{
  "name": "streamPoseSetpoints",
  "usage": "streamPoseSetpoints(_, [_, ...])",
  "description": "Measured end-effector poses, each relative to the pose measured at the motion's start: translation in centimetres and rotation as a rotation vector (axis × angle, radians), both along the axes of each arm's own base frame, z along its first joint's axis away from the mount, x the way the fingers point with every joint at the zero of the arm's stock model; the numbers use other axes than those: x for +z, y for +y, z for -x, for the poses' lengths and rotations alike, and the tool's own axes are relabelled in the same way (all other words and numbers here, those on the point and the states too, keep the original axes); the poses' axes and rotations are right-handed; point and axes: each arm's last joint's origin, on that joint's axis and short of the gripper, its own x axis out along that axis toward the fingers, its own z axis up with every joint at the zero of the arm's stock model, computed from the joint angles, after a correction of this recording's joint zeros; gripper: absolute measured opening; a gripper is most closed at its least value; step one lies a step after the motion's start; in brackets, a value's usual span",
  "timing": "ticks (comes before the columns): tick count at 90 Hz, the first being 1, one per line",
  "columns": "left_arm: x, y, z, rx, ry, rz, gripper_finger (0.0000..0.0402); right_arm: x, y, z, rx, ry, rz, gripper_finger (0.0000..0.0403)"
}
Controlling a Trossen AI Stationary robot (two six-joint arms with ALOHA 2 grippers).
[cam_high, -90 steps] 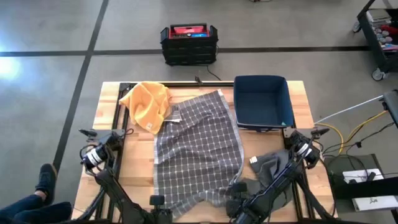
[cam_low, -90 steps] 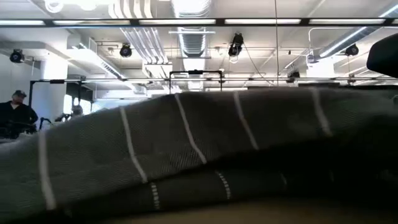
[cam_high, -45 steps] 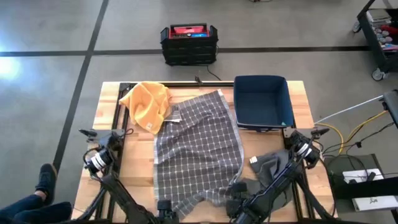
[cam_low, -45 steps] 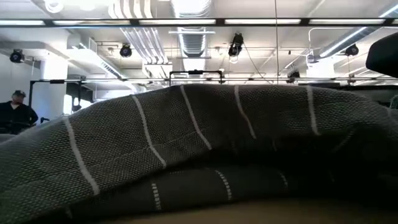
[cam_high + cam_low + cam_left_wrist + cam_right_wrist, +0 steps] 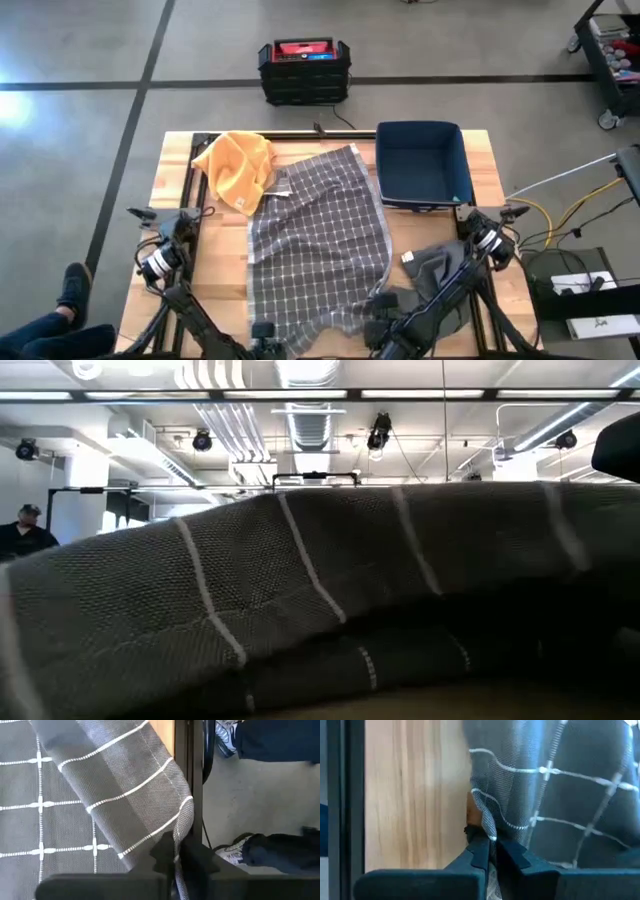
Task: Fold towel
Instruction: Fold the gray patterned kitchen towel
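Observation:
A grey towel with white checks [image 5: 320, 235] lies spread along the middle of the table, its far end flat on the wood. My left gripper [image 5: 265, 330] is shut on it at the near left corner, and my right gripper [image 5: 380, 303] is shut on it at the near right corner. In the low view the towel's near part [image 5: 300, 600] humps up over a lower layer and fills the lower part of the picture. Both wrist views show the hemmed edge running down between the fingers. My left gripper [image 5: 174, 857] pinches the towel's hemmed edge at the near left corner [image 5: 182, 822] between its two fingers. The cloth rises from the fingers in a rounded fold and is slack. My right gripper [image 5: 491, 845] pinches the hemmed edge at the near right corner [image 5: 482, 812] between its two fingers. The cloth bunches above the fingertips, and the rest lies on the table.
A yellow cloth [image 5: 237, 165] lies crumpled at the far left, touching the towel's edge. A blue bin [image 5: 422, 165] stands at the far right. A dark grey cloth [image 5: 435, 265] lies at the near right. A black crate [image 5: 303, 70] stands on the floor beyond the table.
My left gripper has shifted a little toward the table's right edge, staying shut on the towel's corner. The towel's near part has heaved in the low view, its hump rising and then flattening out; the far end has stayed put.

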Motion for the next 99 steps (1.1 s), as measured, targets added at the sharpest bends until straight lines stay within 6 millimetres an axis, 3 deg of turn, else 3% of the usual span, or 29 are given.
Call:
streamPoseSetpoints(19, [7.2, 0.4, 1.8, -0.013, -0.036, 0.053, 0.0001, 6.3, 0.3, 0.7, 0.028, -0.025, -0.02, 0.0002])
streamPoseSetpoints(42, [13.9, 0.7, 3.9, -0.045, -0.141, 0.229, 0.0, 11.9, 1.8, 2.4, 0.067, -0.122, -0.135, 0.0002])
streamPoseSetpoints(65, [16.9, -1.2, 6.8, -0.096, -0.273, 0.399, 0.0, 15.5, 4.7, 4.6, 0.113, -0.159, -0.279, 0.0002])
streamPoseSetpoints(76, [16.2, -1.8, 7.1, -0.083, -0.265, 0.41, 0.0, 16.6, 5.4, 5.1, 0.132, -0.187, -0.302, 0.0001])
streamPoseSetpoints(86, [15.6, -1.4, 7.2, -0.082, -0.269, 0.32, 0.0, 16.3, 4.6, 4.7, 0.152, -0.228, -0.182, 0.0001])
streamPoseSetpoints(99, [14.8, 0.3, 6.8, -0.047, -0.249, 0.153, 0.0, 15.6, 2.1, 2.7, 0.099, -0.248, -0.033, 0.0])
